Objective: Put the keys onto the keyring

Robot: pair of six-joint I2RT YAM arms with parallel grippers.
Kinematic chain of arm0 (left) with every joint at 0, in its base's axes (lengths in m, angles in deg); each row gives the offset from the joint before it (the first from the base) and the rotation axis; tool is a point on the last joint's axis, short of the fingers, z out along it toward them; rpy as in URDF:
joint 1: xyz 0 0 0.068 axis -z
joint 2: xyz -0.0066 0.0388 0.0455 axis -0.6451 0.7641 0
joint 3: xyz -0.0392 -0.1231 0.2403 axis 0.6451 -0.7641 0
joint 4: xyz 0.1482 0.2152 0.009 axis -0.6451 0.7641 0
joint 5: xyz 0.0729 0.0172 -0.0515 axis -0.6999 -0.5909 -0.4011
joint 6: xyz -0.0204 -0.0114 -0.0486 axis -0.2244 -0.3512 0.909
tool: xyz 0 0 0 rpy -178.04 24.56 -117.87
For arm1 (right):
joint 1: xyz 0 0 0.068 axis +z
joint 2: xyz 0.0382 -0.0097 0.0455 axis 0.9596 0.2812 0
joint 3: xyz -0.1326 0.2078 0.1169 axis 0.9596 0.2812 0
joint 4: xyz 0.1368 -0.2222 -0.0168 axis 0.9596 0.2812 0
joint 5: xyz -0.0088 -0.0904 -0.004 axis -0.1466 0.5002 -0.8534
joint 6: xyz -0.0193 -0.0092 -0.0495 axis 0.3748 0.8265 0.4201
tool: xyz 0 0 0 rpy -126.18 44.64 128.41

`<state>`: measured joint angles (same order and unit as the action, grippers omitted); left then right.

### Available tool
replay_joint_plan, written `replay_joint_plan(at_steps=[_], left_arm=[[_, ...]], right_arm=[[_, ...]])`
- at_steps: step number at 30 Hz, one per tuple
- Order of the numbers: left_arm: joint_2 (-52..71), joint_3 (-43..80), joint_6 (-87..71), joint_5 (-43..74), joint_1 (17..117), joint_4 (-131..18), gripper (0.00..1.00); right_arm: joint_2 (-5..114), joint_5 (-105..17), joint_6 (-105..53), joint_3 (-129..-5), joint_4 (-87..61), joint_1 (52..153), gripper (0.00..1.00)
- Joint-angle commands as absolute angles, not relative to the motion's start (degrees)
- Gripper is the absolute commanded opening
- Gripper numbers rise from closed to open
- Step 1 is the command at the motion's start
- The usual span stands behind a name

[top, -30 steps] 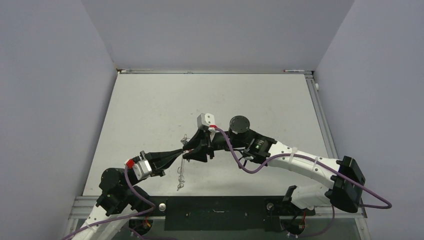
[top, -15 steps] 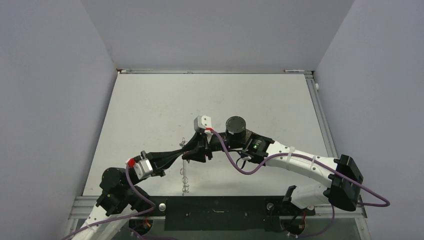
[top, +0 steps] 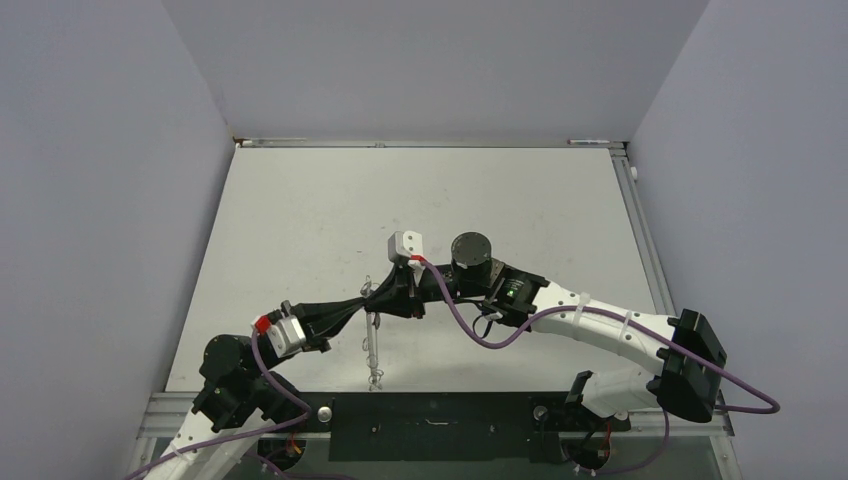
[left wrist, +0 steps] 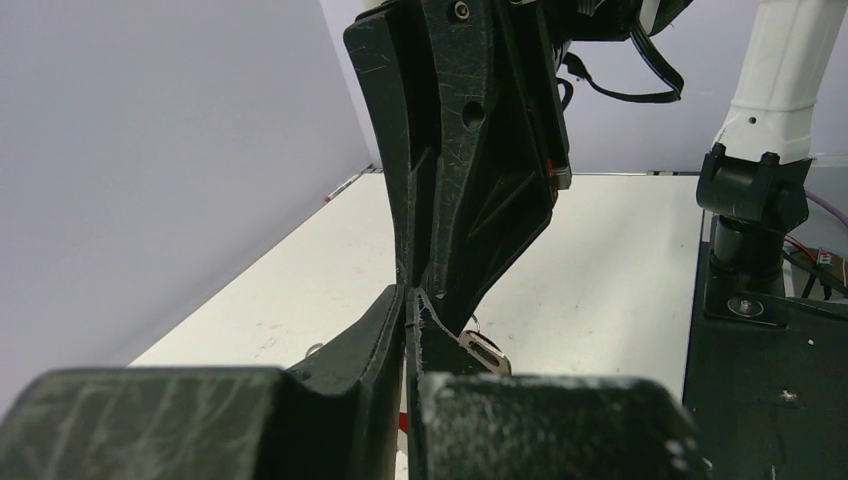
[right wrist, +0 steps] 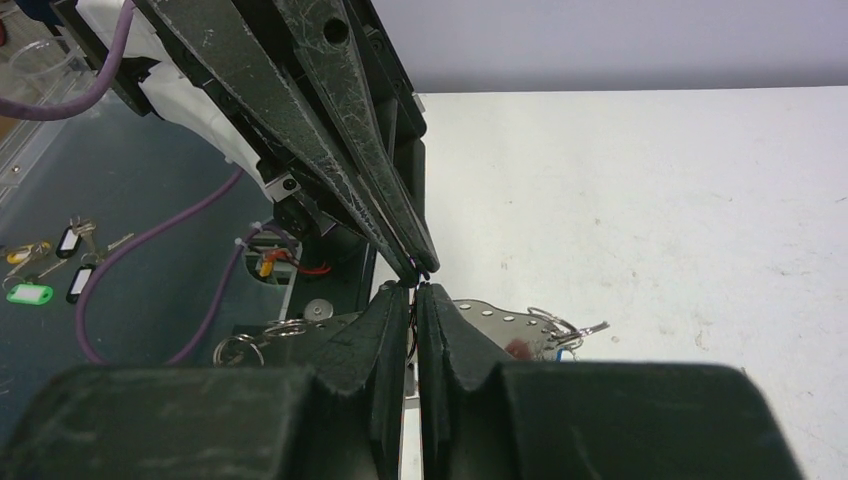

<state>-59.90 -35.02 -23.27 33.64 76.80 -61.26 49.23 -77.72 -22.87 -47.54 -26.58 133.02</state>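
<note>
Both grippers meet tip to tip above the table's front middle. My left gripper [top: 372,298] [left wrist: 408,292] is shut on the thin wire of the keyring [top: 374,345], which reaches level from the tips toward the table's front as a long silver plate. My right gripper [top: 392,300] [right wrist: 415,290] is shut too, and a thin wire shows in the slit between its pads. In the left wrist view a silver key head [left wrist: 485,351] pokes out beside my finger. Under the fingers in the right wrist view, small rings [right wrist: 555,325] show with a red key head [right wrist: 515,347] and a glimpse of blue [right wrist: 562,352].
The black rail [top: 430,420] runs along the table's front edge just below the silver plate. Spare keys with coloured tags [right wrist: 40,275] lie off the table on the left. The right arm's base post [left wrist: 750,220] stands nearby. Grey walls enclose three sides.
My right gripper has closed and shifted slightly left against the left gripper's tips. The silver plate has swung from a slant to straight toward the table's front. The left gripper stays shut.
</note>
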Motion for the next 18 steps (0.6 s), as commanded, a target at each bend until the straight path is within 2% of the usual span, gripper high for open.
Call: replay_joint_plan(at_steps=[1,5,9,14,16,18], left_arm=[[-60.5,-32.2,-22.6,32.6,76.5,-65.5,0.0],[-60.5,-32.2,-22.6,32.4,76.4,-65.5,0.0],[-60.4,-32.3,-22.7,32.7,76.4,-65.3,0.0],[-60.1,-31.9,-23.2,35.2,76.4,-64.6,0.34],[-59.6,-31.6,-23.5,37.2,76.5,-63.9,0.4],[-58.7,-31.1,-23.9,39.7,76.6,-63.1,0.39]], right_arm=[[47.6,-77.1,-21.4,-47.8,-27.9,133.9,0.05],[46.1,-75.5,-19.8,-46.3,-29.0,134.9,0.05],[45.1,-74.1,-15.1,-47.6,-24.2,135.0,0.05],[44.0,-72.0,-9.3,-50.7,-13.4,135.0,0.05],[42.9,-71.3,-8.2,-50.9,-10.7,134.9,0.05],[41.9,-70.9,-7.6,-51.0,-8.9,135.0,0.05]])
